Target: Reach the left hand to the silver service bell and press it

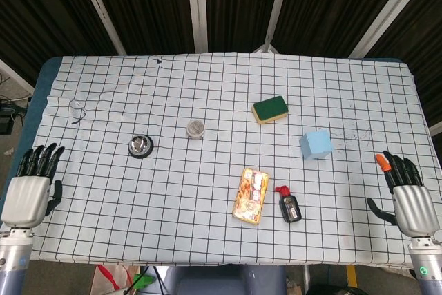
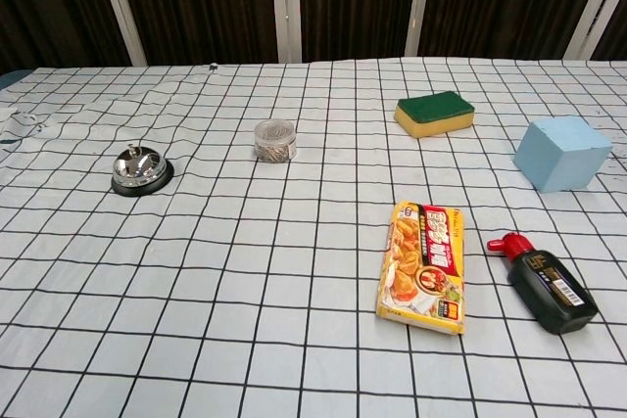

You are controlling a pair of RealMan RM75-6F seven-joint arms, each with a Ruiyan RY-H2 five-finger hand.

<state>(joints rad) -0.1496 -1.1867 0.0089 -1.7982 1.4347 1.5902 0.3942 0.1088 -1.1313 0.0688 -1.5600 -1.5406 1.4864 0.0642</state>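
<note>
The silver service bell [image 1: 140,146] [image 2: 138,170] stands on its black base on the checked cloth, left of centre, with nothing touching it. My left hand [image 1: 31,188] hovers at the table's near-left corner, well away from the bell, fingers spread and empty. At the near-right corner my right hand [image 1: 407,195] is open too, holding nothing. Neither hand shows in the chest view.
A small clear jar of clips [image 1: 197,129] sits right of the bell. Farther right lie a green and yellow sponge [image 1: 270,109], a blue block [image 1: 316,144], an orange food packet [image 1: 251,195] and a black bottle with a red cap [image 1: 289,206].
</note>
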